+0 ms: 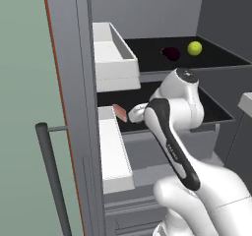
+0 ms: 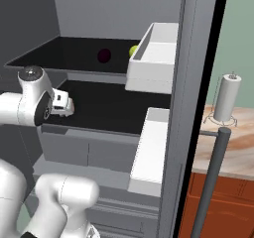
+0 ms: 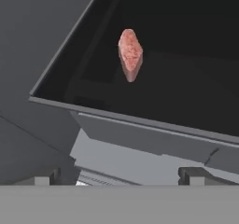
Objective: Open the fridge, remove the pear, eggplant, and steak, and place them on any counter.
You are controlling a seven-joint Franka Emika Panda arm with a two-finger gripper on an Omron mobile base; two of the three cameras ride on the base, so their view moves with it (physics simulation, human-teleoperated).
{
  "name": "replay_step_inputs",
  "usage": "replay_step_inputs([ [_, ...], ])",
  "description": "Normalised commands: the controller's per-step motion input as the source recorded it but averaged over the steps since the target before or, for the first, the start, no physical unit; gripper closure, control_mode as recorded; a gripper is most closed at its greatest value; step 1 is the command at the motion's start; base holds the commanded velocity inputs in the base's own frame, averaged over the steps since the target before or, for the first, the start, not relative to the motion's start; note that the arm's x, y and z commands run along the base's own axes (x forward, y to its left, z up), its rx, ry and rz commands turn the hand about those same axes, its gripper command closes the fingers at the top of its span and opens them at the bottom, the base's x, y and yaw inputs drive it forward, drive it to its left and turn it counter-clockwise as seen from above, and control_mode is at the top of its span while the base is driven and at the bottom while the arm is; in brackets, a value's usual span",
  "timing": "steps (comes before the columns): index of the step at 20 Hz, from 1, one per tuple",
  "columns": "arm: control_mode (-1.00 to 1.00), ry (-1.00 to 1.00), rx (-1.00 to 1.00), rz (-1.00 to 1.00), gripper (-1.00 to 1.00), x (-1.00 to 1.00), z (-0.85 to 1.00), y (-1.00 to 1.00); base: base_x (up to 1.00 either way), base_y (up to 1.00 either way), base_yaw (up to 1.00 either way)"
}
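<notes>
The fridge (image 1: pixel 69 82) stands open with its doors swung wide. On the upper black shelf lie the yellow-green pear (image 1: pixel 195 48) (image 2: pixel 133 50) and, left of it, the dark eggplant (image 1: pixel 171 53) (image 2: pixel 104 55). The pinkish steak (image 1: pixel 119 112) (image 3: pixel 130 55) rests near the left end of the lower shelf (image 3: pixel 140 120). My gripper (image 1: pixel 133 114) (image 2: pixel 72 106) (image 3: pixel 119 177) hovers at that shelf's front edge, pointed at the steak, a short way off. It is open and holds nothing. The beige counter (image 2: pixel 233 138) lies to the right, beyond the door.
White door bins (image 1: pixel 113 58) (image 2: pixel 154 58) jut from both doors at shelf height, with lower bins (image 1: pixel 115 156) (image 2: pixel 151 152) beneath. Grey bar handles (image 1: pixel 51 181) (image 2: pixel 211 182) stick out from the doors. A paper towel roll (image 2: pixel 225 99) stands on the counter.
</notes>
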Motion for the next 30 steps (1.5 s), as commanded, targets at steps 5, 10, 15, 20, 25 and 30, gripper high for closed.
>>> replay_step_inputs([
  [5, -1.00, 0.00, 0.00, 0.01, -1.00, 0.55, -0.30, 0.18, 0.00, 0.00, 0.00],
  [10, -1.00, 0.03, 0.00, 0.00, -1.00, 0.60, -0.26, 0.03, 0.00, 0.00, 0.00],
  [15, -1.00, 0.01, 0.00, 0.00, -1.00, 0.56, -0.23, 0.01, 0.00, 0.00, 0.00],
  [20, -1.00, 0.00, 0.00, 0.02, -1.00, 0.39, -0.25, 0.16, 0.00, 0.00, 0.00],
  [25, -1.00, 0.00, 0.00, 0.04, -1.00, 0.27, -0.24, 0.20, 0.00, 0.00, 0.00],
  [30, -1.00, 0.00, 0.00, 0.01, -1.00, 0.45, -0.18, 0.04, 0.00, 0.00, 0.00],
])
